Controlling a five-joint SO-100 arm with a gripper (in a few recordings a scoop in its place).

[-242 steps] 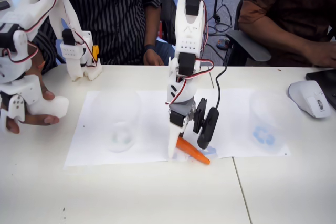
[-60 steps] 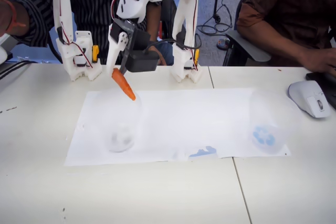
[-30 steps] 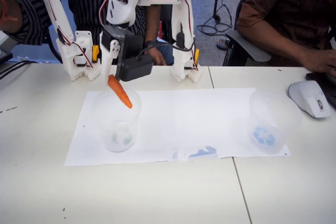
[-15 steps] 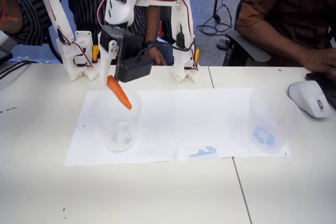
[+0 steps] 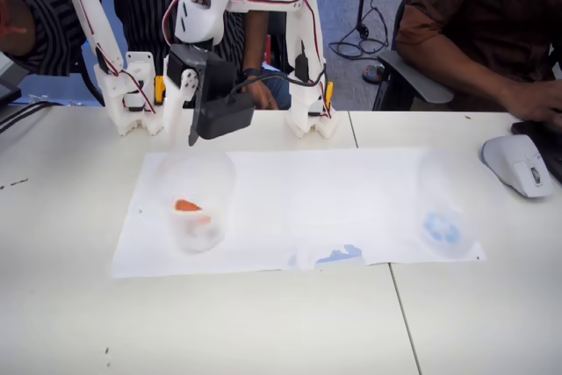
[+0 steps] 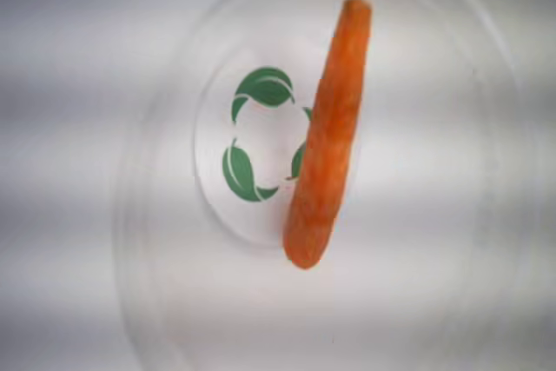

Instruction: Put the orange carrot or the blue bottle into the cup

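White surface (image 5: 263, 322) carrying paper sheets and two clear cups. Carrot (image 6: 328, 132), hanging from the tool half a second ago, is now lying inside the left cup (image 5: 167, 183). Tool (image 5: 186, 132) is hovering above it, released and empty. Placement appears complete.

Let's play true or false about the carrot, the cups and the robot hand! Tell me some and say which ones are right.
1. The carrot is inside the cup. True.
2. The gripper is holding the carrot. False: it hangs above the cup with nothing in its jaws.
3. The cup with the carrot has a green leaf mark on its bottom. True.
4. The other cup, with the blue mark, has a carrot too. False: no carrot is in it.
5. Both cups stand on white paper. True.
6. The computer mouse lies between the two cups. False: it lies right of both in the fixed view.
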